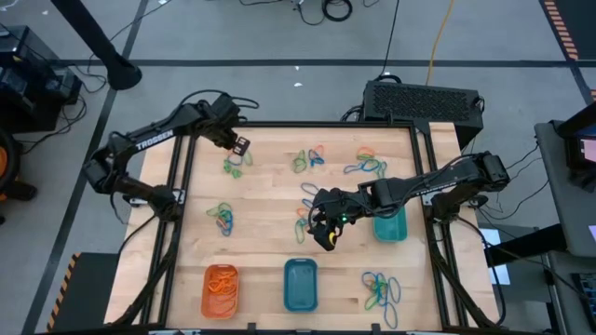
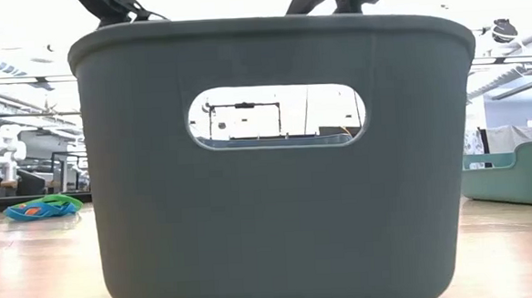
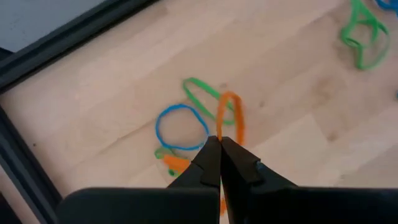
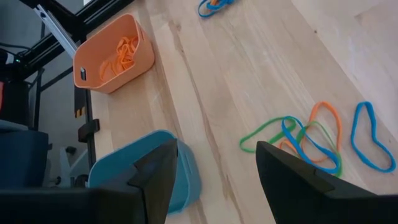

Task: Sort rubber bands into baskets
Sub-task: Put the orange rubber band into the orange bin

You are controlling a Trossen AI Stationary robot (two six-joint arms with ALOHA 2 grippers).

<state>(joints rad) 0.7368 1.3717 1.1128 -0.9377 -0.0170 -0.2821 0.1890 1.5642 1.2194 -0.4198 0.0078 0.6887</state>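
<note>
Left hand (image 3: 219, 144) at tabletop (image 1: 270, 242) 11 o'clock, pinching orange rubber band (image 3: 230, 115). Right hand (image 4: 214, 162) mid-tabletop, fingers spread, empty.

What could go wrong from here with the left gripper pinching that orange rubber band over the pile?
The left gripper, shut on the thin orange rubber band, has only a small fingertip pinch, so the band may slip free. That band is held clear above a green rubber band, which lies on the table. The orange plastic basket sits far off, so a drop in transit seems possible.

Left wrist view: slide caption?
Left gripper shut on an orange rubber band, above a blue band and green band on the table.
</note>
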